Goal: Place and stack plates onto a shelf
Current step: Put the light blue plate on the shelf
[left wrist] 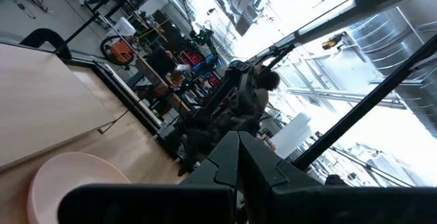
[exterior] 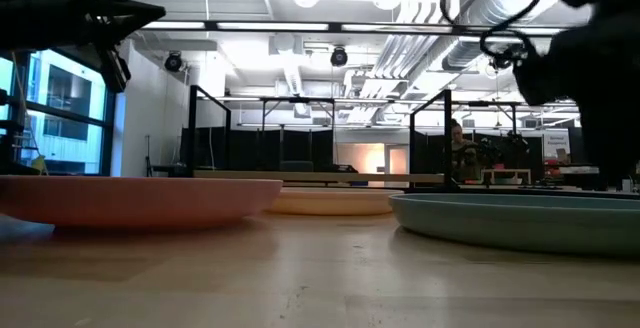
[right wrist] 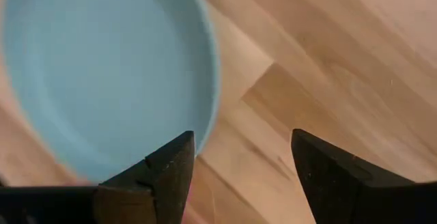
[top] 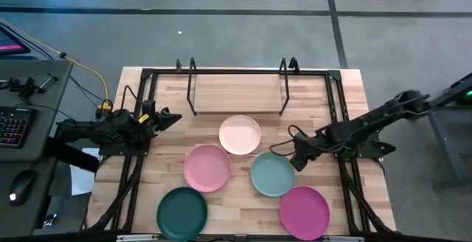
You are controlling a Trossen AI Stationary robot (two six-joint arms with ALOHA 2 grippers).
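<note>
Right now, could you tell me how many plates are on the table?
5, all on the table and none on the shelf: cream plate nearest the shelf, pink plate, teal plate under the right gripper, dark green plate, magenta plate. None looks hidden.

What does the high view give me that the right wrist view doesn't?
Only the high view shows the shelf, empty, the left gripper at the table's left edge, and the cream, pink, green and magenta plates. Only the right wrist view shows the right gripper open, one finger over the teal plate's rim. Both show that teal plate on the table.
</note>
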